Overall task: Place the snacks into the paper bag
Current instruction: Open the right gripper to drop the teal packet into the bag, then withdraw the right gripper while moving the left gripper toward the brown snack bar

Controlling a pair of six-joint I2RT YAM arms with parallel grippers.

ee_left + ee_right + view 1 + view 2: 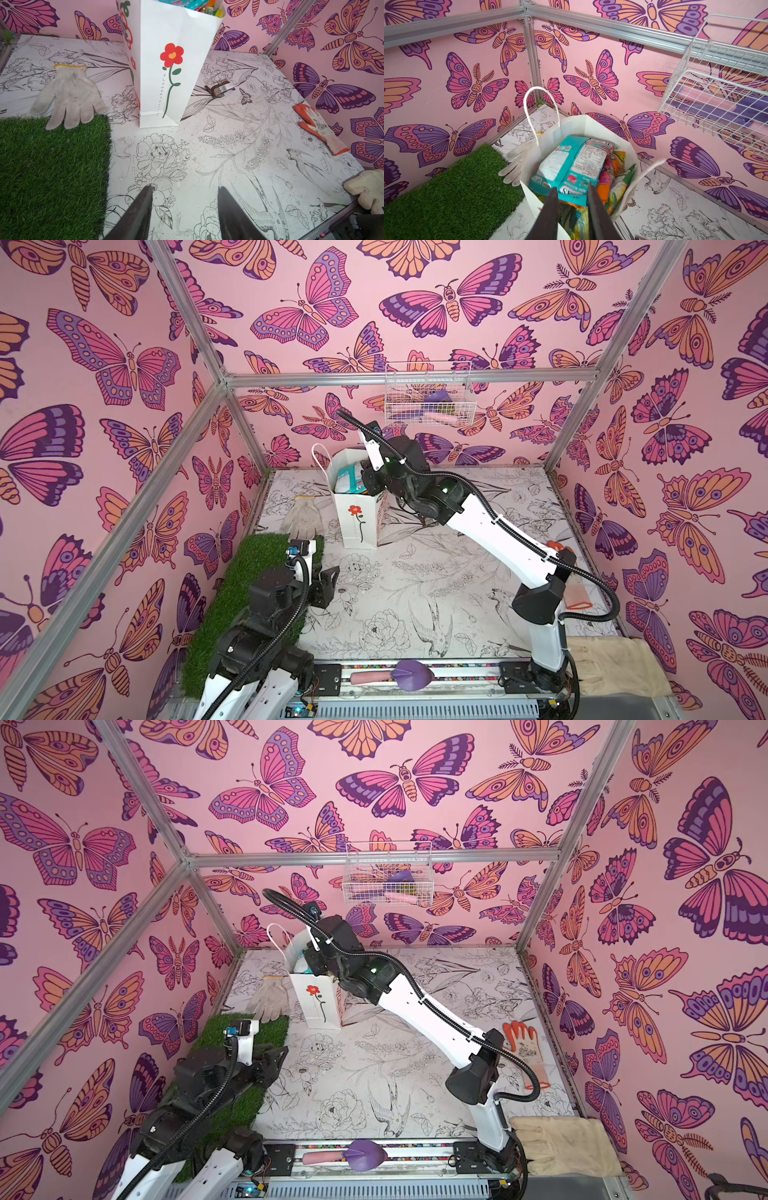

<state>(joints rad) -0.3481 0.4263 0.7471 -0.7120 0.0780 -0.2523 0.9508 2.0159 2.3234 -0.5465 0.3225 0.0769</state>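
The white paper bag (357, 522) (166, 83) with a red flower stands upright at the back left of the table. A teal packet (571, 166) lies on top of orange and yellow-green snacks (610, 172) inside it. My right gripper (572, 187) hangs just over the bag's mouth, its jaws apart, the teal packet's edge below the tips. A dark brown bar (218, 88) lies on the table beside the bag. My left gripper (185, 187) is open and empty, well above the table next to the grass mat.
A white glove (68, 97) lies left of the bag, partly on the grass mat (52, 166). An orange glove (320, 126) and a cream glove (365, 191) lie along the right side. A wire basket (428, 393) hangs on the back wall. A purple trowel (411, 674) rests on the front rail.
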